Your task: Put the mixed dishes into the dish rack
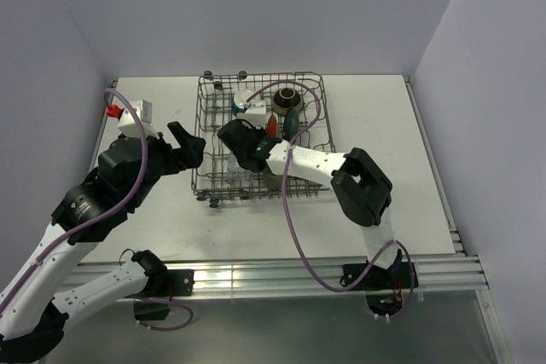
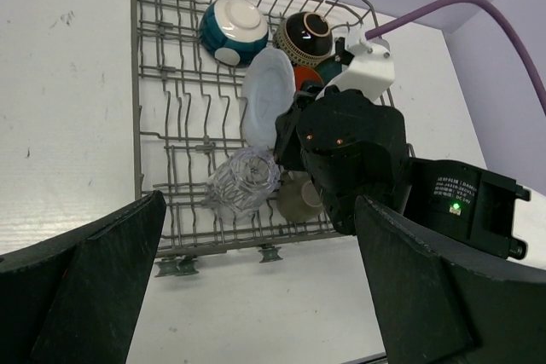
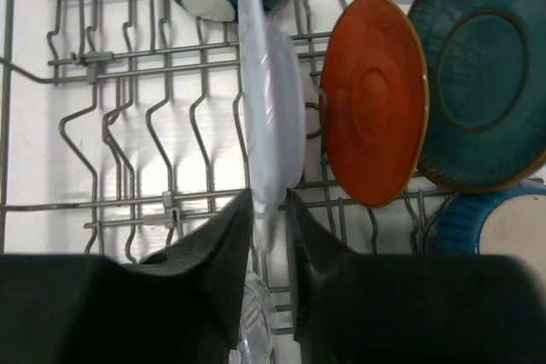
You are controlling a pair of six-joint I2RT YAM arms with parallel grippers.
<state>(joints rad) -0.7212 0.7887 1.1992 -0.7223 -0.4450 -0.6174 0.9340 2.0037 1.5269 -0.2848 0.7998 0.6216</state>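
Note:
The grey wire dish rack [image 1: 213, 125] stands mid-table. My right gripper [image 3: 269, 198] reaches into it [image 1: 239, 138], its fingers opening around the lower edge of a pale plate [image 3: 269, 100] standing on edge between tines. Beside the plate stand an orange-red plate [image 3: 375, 100] and a teal plate [image 3: 482, 66]. A teal bowl [image 2: 233, 30], a brown bowl [image 2: 304, 36], a clear glass [image 2: 246, 181] and a beige cup [image 2: 299, 200] lie in the rack. My left gripper [image 1: 189, 144] is open and empty, just left of the rack.
A blue dish with a pale inside [image 3: 499, 228] sits at the rack's lower right. The rack's left half [image 2: 171, 108] holds bare tines. A red and white camera housing sits on my left wrist. Walls enclose the table on three sides.

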